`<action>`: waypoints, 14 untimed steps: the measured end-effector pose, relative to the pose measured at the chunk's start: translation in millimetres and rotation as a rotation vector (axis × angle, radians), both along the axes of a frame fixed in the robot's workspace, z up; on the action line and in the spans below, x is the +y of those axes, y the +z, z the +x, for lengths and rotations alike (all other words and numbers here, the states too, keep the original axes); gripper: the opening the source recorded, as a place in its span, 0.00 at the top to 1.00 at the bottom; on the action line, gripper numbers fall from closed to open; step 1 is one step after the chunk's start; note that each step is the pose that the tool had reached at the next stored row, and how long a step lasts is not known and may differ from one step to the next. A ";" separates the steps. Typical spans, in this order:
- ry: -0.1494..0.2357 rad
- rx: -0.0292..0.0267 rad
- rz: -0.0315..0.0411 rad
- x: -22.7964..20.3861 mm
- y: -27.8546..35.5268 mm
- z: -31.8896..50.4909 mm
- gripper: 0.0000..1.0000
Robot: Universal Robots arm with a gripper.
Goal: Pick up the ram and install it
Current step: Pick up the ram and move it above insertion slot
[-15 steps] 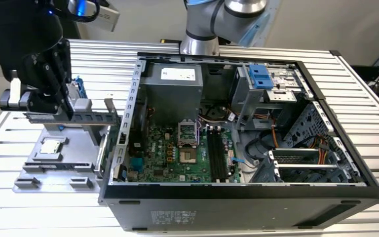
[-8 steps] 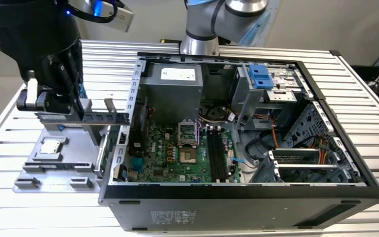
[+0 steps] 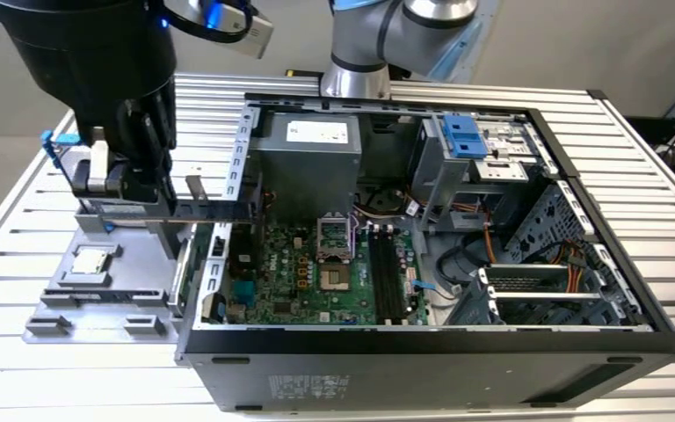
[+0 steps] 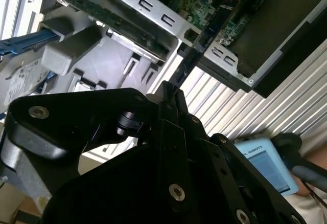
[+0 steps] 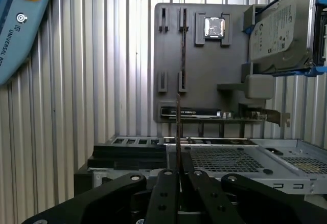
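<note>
The ram [image 5: 178, 132], thin and dark, sits in the tool [image 5: 179, 173].

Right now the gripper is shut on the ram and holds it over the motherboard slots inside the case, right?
No, not over the slots. The gripper is shut on the ram, but the exterior view shows it outside the case, above the grey tray at that view's left.

Robotics lab: slatted aluminium bench [image 3: 661, 167], open computer case [image 3: 431, 350], teach pendant [image 5: 15, 27].

middle of ram inside gripper [image 5: 179, 173]
</note>
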State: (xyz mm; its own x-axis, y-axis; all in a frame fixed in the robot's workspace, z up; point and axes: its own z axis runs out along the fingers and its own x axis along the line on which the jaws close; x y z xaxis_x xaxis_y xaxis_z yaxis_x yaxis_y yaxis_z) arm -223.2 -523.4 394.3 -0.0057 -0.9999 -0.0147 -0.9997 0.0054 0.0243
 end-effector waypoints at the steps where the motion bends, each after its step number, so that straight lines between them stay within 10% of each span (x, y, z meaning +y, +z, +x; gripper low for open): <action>1: 0.000 0.0001 -0.0001 0.0 0.0 3.1 1.00; 14: 0.000 0.0003 -0.0001 0.0 0.1 42.6 1.00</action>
